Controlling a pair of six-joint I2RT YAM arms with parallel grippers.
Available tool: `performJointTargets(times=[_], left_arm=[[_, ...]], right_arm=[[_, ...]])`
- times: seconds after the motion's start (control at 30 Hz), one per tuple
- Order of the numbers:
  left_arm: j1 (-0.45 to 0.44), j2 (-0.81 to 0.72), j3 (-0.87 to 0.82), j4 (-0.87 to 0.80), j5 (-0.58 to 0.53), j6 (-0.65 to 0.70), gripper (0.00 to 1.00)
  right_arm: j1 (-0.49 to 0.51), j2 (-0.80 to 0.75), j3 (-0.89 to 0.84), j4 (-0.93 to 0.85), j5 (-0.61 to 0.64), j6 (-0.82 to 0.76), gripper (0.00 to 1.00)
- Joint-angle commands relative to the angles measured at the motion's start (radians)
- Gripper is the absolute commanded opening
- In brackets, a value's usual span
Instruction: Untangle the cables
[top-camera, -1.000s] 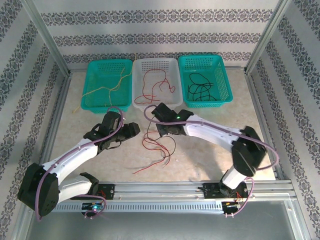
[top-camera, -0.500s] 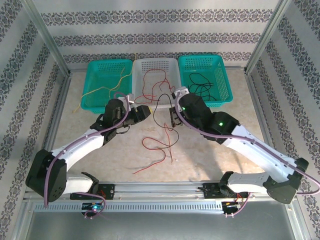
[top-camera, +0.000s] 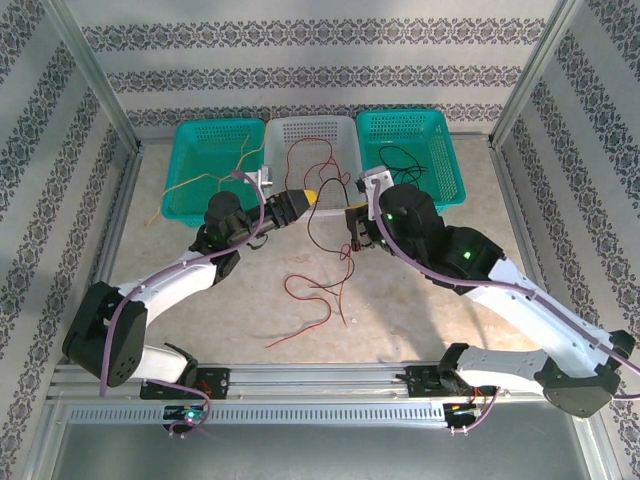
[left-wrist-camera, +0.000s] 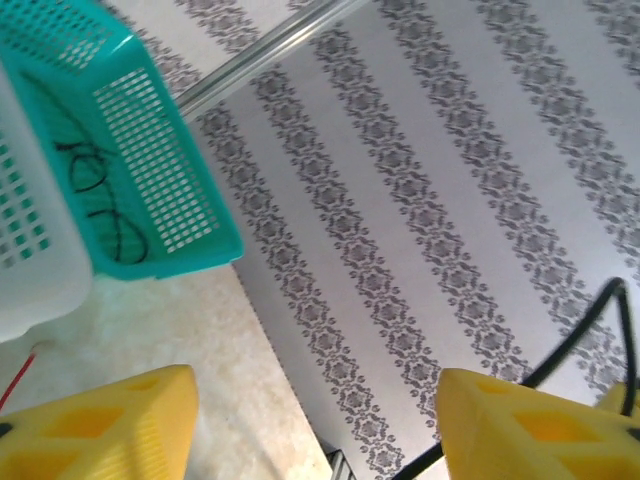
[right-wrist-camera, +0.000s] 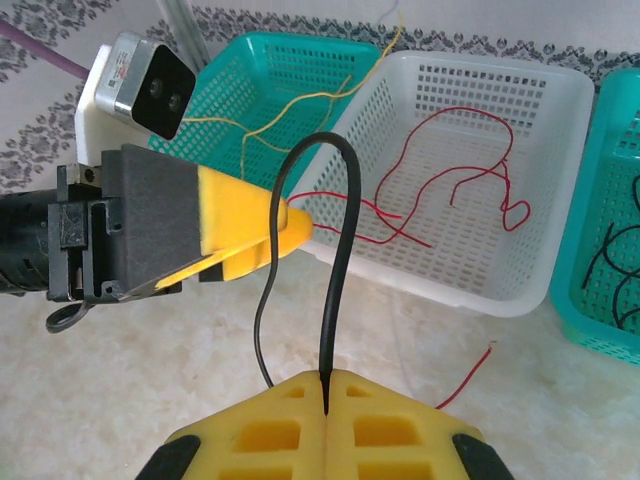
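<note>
The table is pale marbled beige, fenced by metal posts and walls papered in grey floral stripes. A white basket stands at the far edge, with a left teal basket and a right teal basket close against its sides.

All the cables are thin and curly. A red cable loops inside the white basket. A yellow cable lies in the basket to its left, one end trailing out over the outer wall onto the table. Black cables coil in the basket to its right. More red cables sprawl loose on the table, on the near side of the white basket.

Just in front of the white basket, the right gripper is clamped on a black cable, which arches up and drops back in a narrow hairpin. The left gripper, by the basket's near left corner, has its yellow fingers spread wide, tips beside the hairpin.
</note>
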Motion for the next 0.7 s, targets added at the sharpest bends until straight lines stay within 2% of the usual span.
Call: performJointTargets(times=[0.0, 0.1, 0.33, 0.67], left_arm=[[-0.008, -0.027, -0.010, 0.162, 0.052, -0.020, 0.72], [-0.007, -0.027, 0.014, 0.152, 0.085, 0.001, 0.78], [-0.025, -0.042, 0.093, -0.041, 0.121, 0.148, 0.78], [-0.053, -0.060, 0.149, -0.189, 0.145, 0.288, 0.67]], right_arm=[[-0.004, -0.034, 0.038, 0.030, -0.028, 0.016, 0.00], [-0.021, -0.049, 0.038, 0.033, -0.051, 0.028, 0.00], [-0.078, -0.084, 0.013, 0.065, -0.133, 0.079, 0.00], [-0.119, -0.080, 0.015, 0.101, -0.230, 0.120, 0.00]])
